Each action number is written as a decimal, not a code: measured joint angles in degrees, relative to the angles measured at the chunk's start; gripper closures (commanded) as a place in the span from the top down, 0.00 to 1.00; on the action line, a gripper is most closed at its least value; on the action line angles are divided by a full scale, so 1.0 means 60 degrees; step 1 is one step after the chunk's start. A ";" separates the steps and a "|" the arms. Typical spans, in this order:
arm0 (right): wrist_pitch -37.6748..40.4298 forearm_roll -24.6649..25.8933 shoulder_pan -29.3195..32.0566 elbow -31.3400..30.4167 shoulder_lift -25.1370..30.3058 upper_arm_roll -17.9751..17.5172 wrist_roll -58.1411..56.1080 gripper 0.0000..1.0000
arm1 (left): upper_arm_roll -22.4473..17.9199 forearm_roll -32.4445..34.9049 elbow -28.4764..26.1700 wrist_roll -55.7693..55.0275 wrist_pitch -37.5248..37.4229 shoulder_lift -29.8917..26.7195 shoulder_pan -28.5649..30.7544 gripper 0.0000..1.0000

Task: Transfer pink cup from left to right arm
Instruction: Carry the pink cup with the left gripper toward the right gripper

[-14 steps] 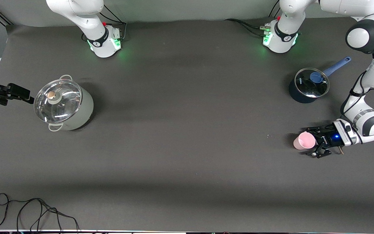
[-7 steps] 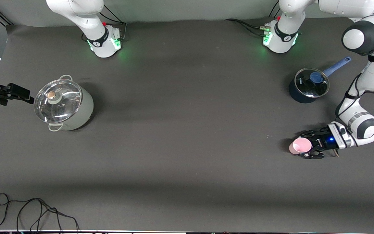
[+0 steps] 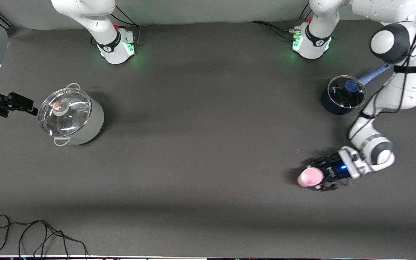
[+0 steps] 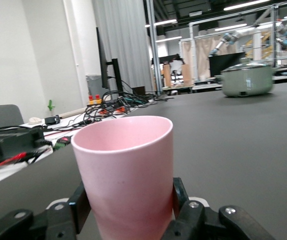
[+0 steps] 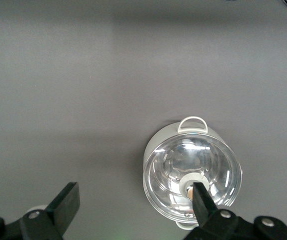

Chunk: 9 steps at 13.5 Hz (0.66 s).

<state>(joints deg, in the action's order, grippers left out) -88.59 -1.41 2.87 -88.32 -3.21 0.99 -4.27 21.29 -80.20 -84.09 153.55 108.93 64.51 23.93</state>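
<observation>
The pink cup [image 3: 310, 177] is a small pale-pink tumbler held upright in my left gripper [image 3: 318, 178], just above the table toward the left arm's end. In the left wrist view the cup [image 4: 126, 170] fills the middle, with a black finger pressed on each side of it, so my left gripper [image 4: 129, 202] is shut on it. My right gripper [image 3: 22, 104] is up high at the right arm's end, beside the big pot. In the right wrist view my right gripper [image 5: 133, 200] is open and empty.
A large grey-green pot with a glass lid [image 3: 70, 115] stands toward the right arm's end, also in the right wrist view [image 5: 192, 171]. A small dark blue saucepan with a glass lid [image 3: 343, 94] stands near the left arm. Black cables [image 3: 38, 234] lie at the table's near edge.
My left gripper has carried the pink cup toward the middle of the table and nearer to the front camera, keeping it upright. The right arm has not moved.
</observation>
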 measured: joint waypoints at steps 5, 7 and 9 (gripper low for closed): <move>-0.0005 -0.0001 0.0000 0.0120 0.0079 0.0000 0.1098 1.00 | 0.2200 -0.1285 0.0331 -0.0007 0.3528 0.0015 -0.1142 0.00; 0.0116 0.0000 0.0000 0.0191 0.0248 0.0000 0.2254 1.00 | 0.2914 -0.1592 0.0584 -0.0010 0.4453 0.0010 -0.1398 0.00; 0.0350 -0.0006 -0.0001 0.0253 0.0462 -0.0018 0.3884 1.00 | 0.3331 -0.2115 0.0982 -0.0010 0.4978 0.0005 -0.1887 0.00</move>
<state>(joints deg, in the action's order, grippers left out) -86.49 -1.45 2.86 -86.80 -0.44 0.88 19.03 41.28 -92.89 -78.20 153.49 138.79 64.54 12.61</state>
